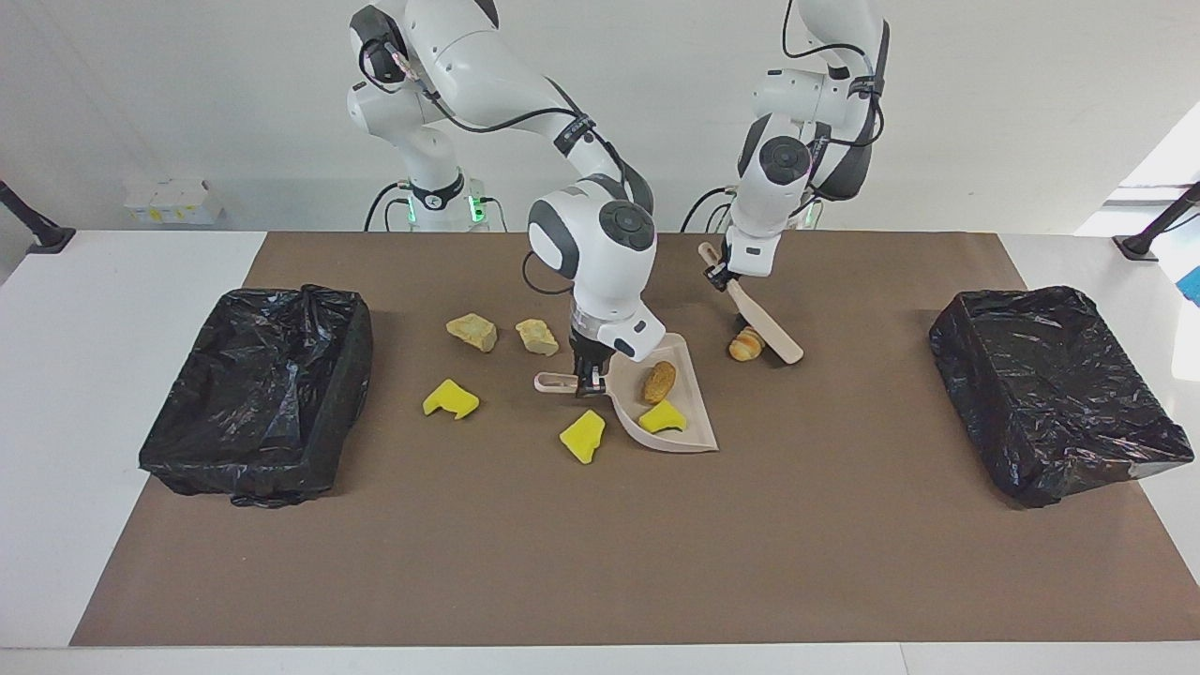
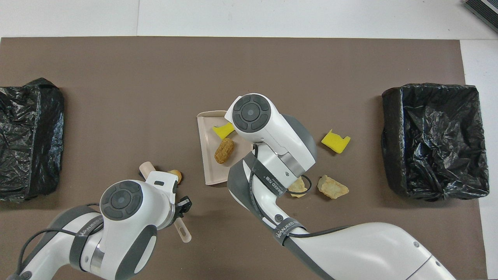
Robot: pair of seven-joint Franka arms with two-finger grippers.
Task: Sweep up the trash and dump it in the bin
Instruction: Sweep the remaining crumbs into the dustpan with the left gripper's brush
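Right hand [image 1: 587, 379] is clamped on the dustpan [image 1: 677, 412] handle mid-frame, two bits of trash [image 1: 658, 381] already in it. Left hand [image 1: 720, 275] grips the brush [image 1: 761, 321], touching a bread piece [image 1: 744, 345] on the worktop [image 1: 844, 562].

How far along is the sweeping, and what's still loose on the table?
Two scraps sit in the dustpan, held by the right hand. The left hand has the brush against the croissant piece. Four scraps still lie loose near the right arm's bin; nothing dumped yet.
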